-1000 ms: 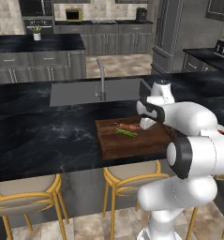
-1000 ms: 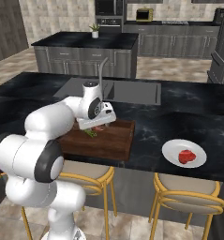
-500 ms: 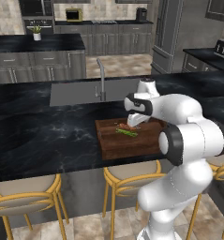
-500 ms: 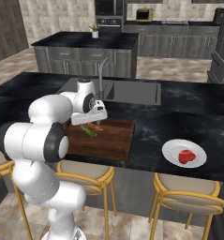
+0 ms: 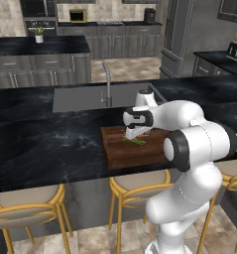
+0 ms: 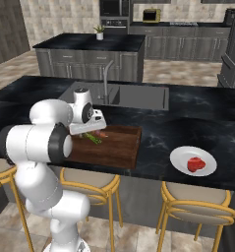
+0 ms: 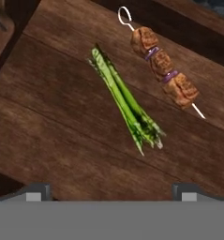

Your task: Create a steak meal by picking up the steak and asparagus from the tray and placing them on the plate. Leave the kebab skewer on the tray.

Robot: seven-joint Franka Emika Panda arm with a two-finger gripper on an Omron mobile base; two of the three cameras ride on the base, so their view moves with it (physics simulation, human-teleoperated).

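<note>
Jaws stood wide apart on your two-finger gripper (image 7: 111, 190), holding nothing; in the hand view its two dark fingertips (image 7: 37, 190) rose far apart at the bottom, over the bare wood of the large rectangular dark brown wooden tray (image 7: 48, 136). You had the hand hovering above the tray, looking down on it. Between the fingertips and a little beyond them lay the thin bundle of green asparagus stalks (image 7: 125, 102), flat on the wood and slanted across the hand view. Just beside it, apart and roughly parallel, you could see the kebab skewer of reddish-brown chunks on a thin metal stick (image 7: 162, 64), also flat on the tray.

From the right base view, your gripper (image 6: 92, 129) hung over the far left part of the tray (image 6: 120, 147), with the asparagus (image 6: 93, 138) showing just under it. The small bright red chunk of steak (image 6: 196, 164) lay on the round white plate (image 6: 180, 157), which sat on the black marble counter (image 6: 188, 118) well apart from the tray, to its right.
</note>
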